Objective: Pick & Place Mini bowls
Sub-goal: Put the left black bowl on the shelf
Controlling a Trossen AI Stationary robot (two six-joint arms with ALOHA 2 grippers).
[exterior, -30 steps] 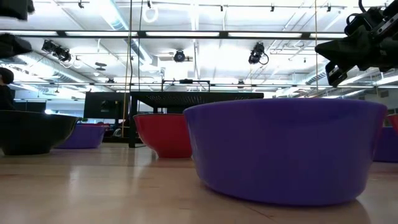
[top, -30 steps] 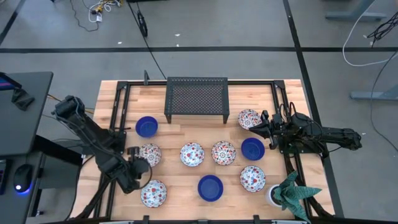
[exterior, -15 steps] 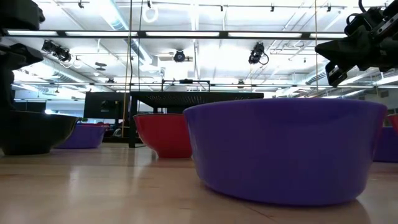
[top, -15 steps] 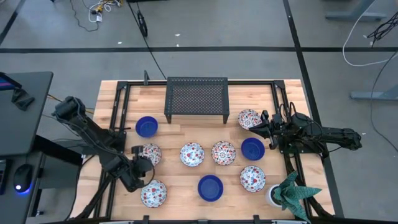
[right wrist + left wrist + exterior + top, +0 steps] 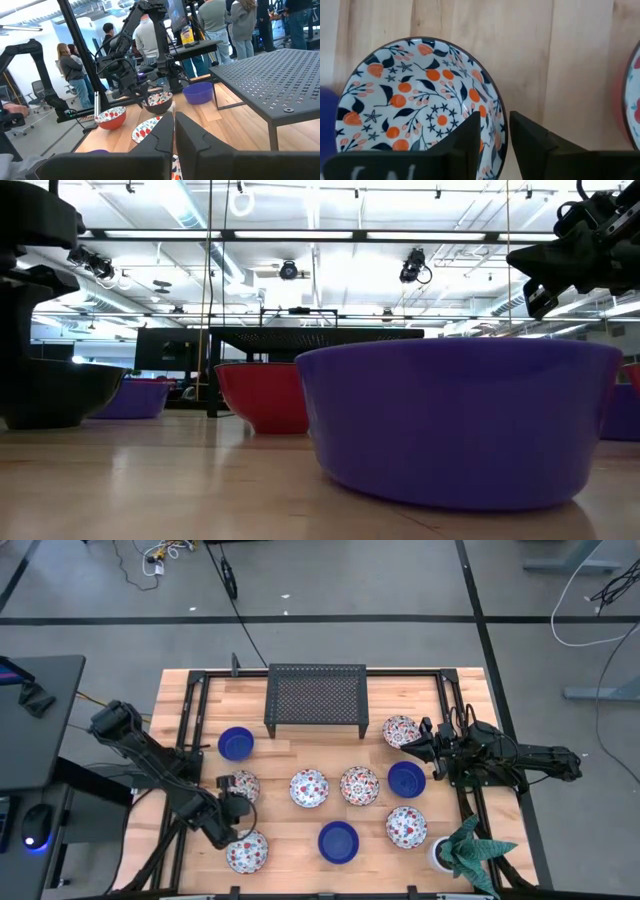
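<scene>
Floral mini bowl (image 5: 417,100) at the table's left middle: left gripper (image 5: 494,134) straddles its rim, one finger (image 5: 465,137) inside, the other outside, gap narrow, not visibly clamped. Right gripper (image 5: 174,131) clenched, idle at right edge. Risk (judged): thin rim bite lets bowl tilt or slip. Bowl sits upright, mouth up; round, no long axis.

Low view. Large blue bowl (image 5: 455,420) near, right of centre, on the wooden table (image 5: 150,490). Red bowl (image 5: 265,395) behind it to the left. Dark bowl (image 5: 55,392) at left edge, another blue bowl (image 5: 140,397) farther back. Dark mesh rack (image 5: 310,335) far, centre. Arm parts hang upper left and upper right.
</scene>
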